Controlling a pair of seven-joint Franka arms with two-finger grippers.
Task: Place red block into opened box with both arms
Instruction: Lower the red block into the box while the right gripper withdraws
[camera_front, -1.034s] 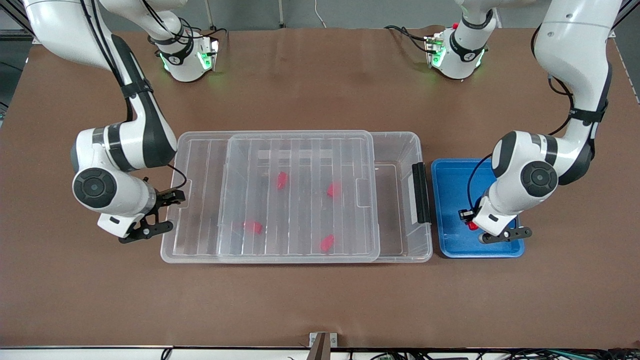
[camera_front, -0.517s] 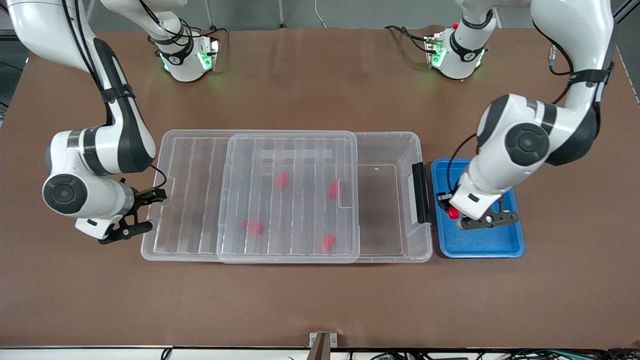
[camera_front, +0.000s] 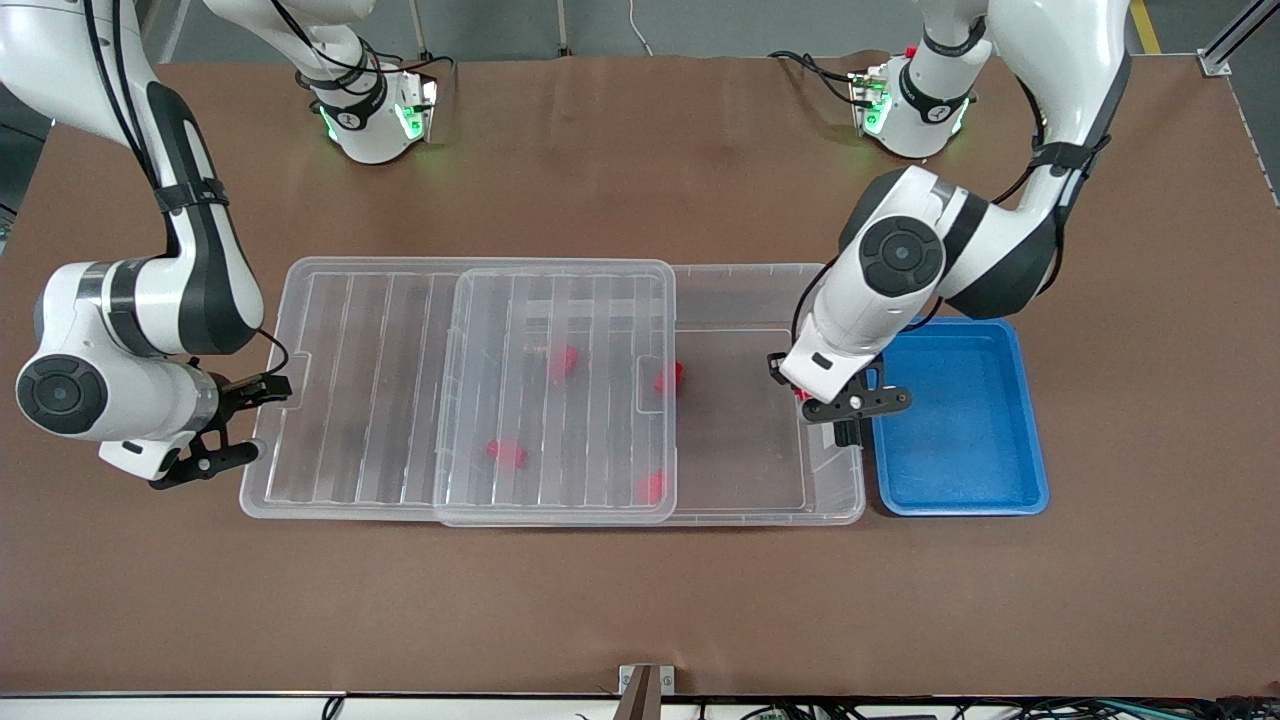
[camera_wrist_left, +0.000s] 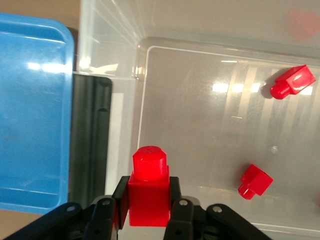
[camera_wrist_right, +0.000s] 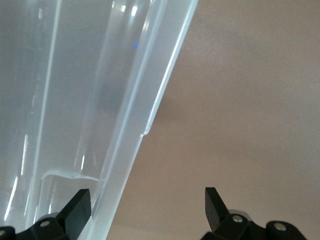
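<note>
Transport of the red block (camera_front: 801, 394) is the step in hand, judged from the front view: the left gripper (camera_front: 850, 405), reaching from its base at the top, hangs over the handle end of the box (camera_front: 760, 300), at the rim next to the blue tray (camera_front: 960, 420), with only a sliver of red showing under its wrist. The ribbed lid (camera_front: 400, 390) lies slid toward the right arm's end of the desk (camera_front: 640, 600), leaving the handle end of the box uncovered; four other red blocks (camera_front: 565, 362) lie in the box, partly under the lid. The right gripper (camera_front: 235, 420) sits at the lid's short edge, well above the desk. In the left wrist view the fingers (camera_wrist_left: 172, 192) are clamped on the block's square body from both sides, its narrower stub pointing away from the wrist; the block hangs just inside the box wall, with the black handle (camera_wrist_left: 90, 140) and the tray beside it and two loose blocks (camera_wrist_left: 292, 82) on the box floor. In the right wrist view the fingers (camera_wrist_right: 80, 205) stand wide apart, straddling the lid's edge (camera_wrist_right: 150, 100) without pinching it; they hold nothing. The next move, as judged, calls for carrying the block a little farther over the bare box floor, clear of the rim, before release, while the right arm waits at the lid.
</note>
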